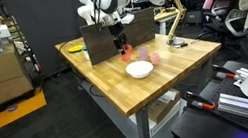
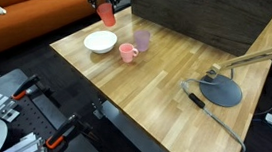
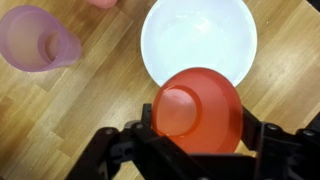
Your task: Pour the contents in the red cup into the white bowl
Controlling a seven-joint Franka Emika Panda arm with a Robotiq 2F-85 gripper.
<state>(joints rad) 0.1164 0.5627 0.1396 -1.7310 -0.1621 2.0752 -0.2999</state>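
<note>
Now the red cup (image 3: 197, 105) is clamped upright in the gripper (image 3: 200, 128), raised above the table (image 2: 176, 77) just beside the white bowl (image 3: 198, 35) near the table's edge. It is held level, seemingly, so nothing is spilled before tipping.

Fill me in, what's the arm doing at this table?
The gripper is shut on the red cup, holding it lifted beside the white bowl. In the wrist view the cup overlaps the bowl's rim and the bowl looks empty, so pouring seems not yet begun. A lilac cup and a pink mug stand nearby on the wooden table.
</note>
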